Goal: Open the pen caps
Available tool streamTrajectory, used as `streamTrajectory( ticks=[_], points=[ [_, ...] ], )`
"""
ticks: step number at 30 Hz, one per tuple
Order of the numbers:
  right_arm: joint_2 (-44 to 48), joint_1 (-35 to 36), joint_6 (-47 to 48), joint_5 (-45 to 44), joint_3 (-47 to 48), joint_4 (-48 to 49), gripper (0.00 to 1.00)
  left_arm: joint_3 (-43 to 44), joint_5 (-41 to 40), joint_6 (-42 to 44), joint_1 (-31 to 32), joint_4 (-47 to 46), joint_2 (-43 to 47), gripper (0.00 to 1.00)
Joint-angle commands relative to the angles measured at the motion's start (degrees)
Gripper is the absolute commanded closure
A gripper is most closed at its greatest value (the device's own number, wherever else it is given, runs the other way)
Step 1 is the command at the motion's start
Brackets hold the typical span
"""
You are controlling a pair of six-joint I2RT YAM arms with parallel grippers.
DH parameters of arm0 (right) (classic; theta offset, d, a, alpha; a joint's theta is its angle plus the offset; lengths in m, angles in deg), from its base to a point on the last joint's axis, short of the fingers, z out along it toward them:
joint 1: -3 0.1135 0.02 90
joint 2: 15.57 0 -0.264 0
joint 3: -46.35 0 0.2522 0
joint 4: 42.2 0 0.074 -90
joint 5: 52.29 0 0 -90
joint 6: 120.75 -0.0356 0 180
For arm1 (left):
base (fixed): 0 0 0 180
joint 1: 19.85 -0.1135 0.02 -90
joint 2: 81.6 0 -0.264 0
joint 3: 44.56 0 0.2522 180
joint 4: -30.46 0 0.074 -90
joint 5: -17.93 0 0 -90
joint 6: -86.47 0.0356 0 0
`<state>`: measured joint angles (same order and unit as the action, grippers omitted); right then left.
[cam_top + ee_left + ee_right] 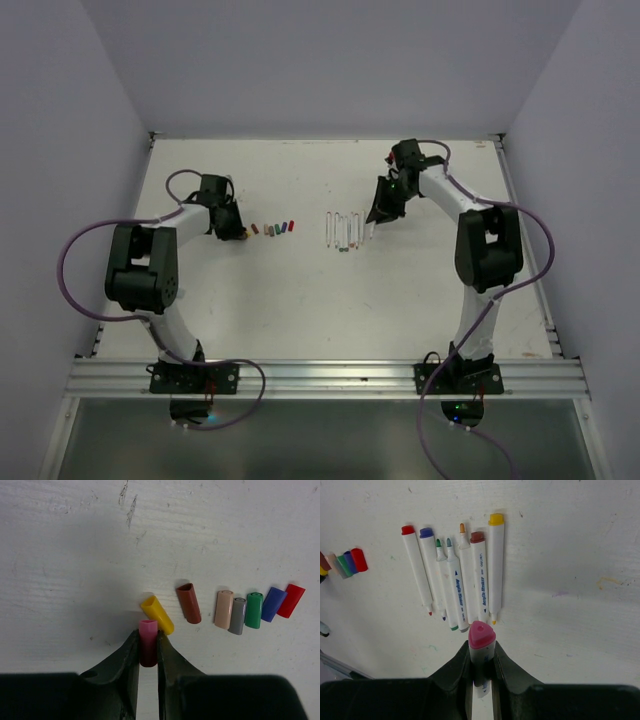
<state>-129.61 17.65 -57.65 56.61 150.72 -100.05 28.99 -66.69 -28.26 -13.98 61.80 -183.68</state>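
1. Caps first: eight in total. One of them, the pink cap (148, 630), is pinched between the left jaws. There's a finger tight on each side and its open end points away from the wrist.
2. The other seven are loose on the bench (60, 555), all ahead of the left jaws and off to their right.
   - The yellow cap (157, 614) is right at the jaw tips, tilted, and just beside the pink one.
   - The brown cap (189, 603) is a bit further right, on its own.
   - After a gap comes a tight row of five running away to the right: peach cap (224, 609), grey cap (238, 615), green cap (254, 610), blue cap (273, 604), red cap (291, 600).
3. Pens also come to eight. The right jaws are clenched on one, the pink-ended pen (481, 636). Its white body runs back between the fingers and the pink end pokes out past the tips.
4. Seven more pens (457, 580) lie side by side, all uncapped, just ahead of the right jaws and slightly to their left.
   - Left to right, their coloured ends are red, blue, green, grey-green, orange, brown, yellow.
   - The near ends of the middle ones almost reach the pink end.
5. From the right wrist, the loose caps show up far off to the left of those jaws. A bare strip of bench sits between them and the pen row.
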Motion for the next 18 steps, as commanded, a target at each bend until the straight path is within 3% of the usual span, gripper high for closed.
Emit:
streamTrajectory(
  ticks=[1,9,18],
  points=[
    [-1.8,-0.2,1.8,-1.1,2.3,-0.4,1.0,0.5,2.1,-1.3,-0.4,-0.7,-1.1,0.8],
    [-4.2,-0.2,3.0,-2.0,2.6,-0.2,1.0,-0.3,1.3,-1.5,-0.4,0.3,0.0,0.61],
    [-6.0,-0.1,4.0,-2.9,3.9,-0.5,1.0,0.1,0.7,-2.0,-0.4,1.4,1.0,0.54]
  ],
)
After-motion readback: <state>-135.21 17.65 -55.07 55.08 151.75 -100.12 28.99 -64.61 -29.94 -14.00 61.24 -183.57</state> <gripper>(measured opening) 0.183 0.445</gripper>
